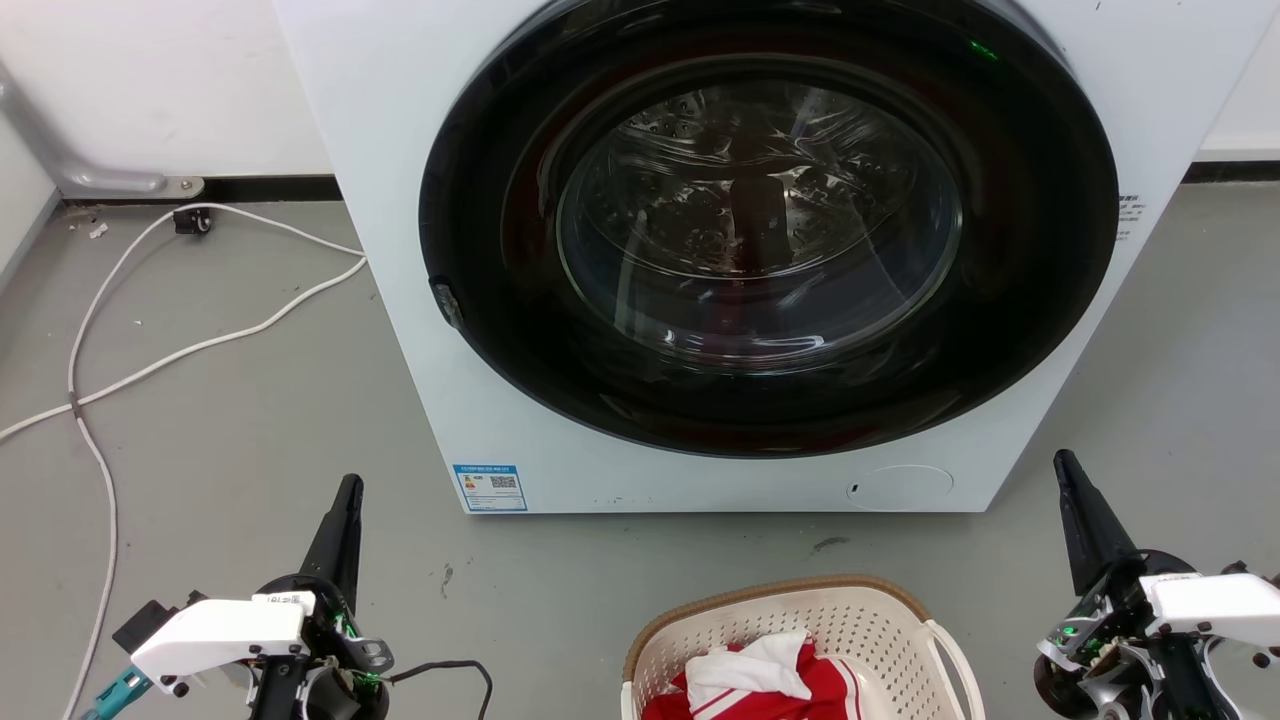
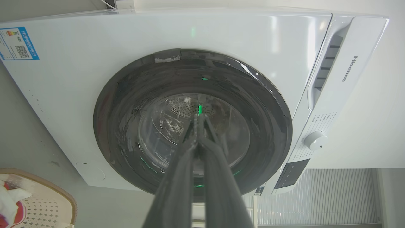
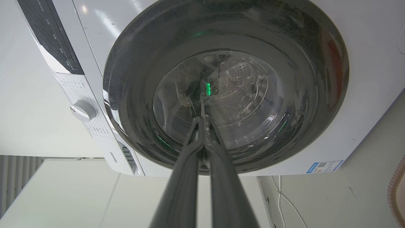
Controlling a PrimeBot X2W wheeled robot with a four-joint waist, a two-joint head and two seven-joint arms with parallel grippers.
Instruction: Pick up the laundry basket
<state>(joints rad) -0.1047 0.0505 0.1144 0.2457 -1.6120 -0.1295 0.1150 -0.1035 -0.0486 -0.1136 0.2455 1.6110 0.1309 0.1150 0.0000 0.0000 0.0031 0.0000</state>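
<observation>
The laundry basket (image 1: 880, 625) stands on the grey floor at the bottom centre of the head view, cream-white and perforated, with a brown rim and a white loop handle on its right side. Red and white clothes lie inside it. My left gripper (image 1: 350, 487) is off to the basket's left and my right gripper (image 1: 1062, 462) off to its right, both apart from it and pointing at the washing machine. Each is shut, fingertips together, with nothing held. A corner of the laundry basket (image 2: 53, 202) appears in the left wrist view, and a sliver of its rim (image 3: 399, 193) in the right wrist view.
A white washing machine (image 1: 420, 300) with a dark round door stands just behind the basket. White cables (image 1: 190, 350) trail over the floor at the left. Grey floor lies open on both sides of the basket.
</observation>
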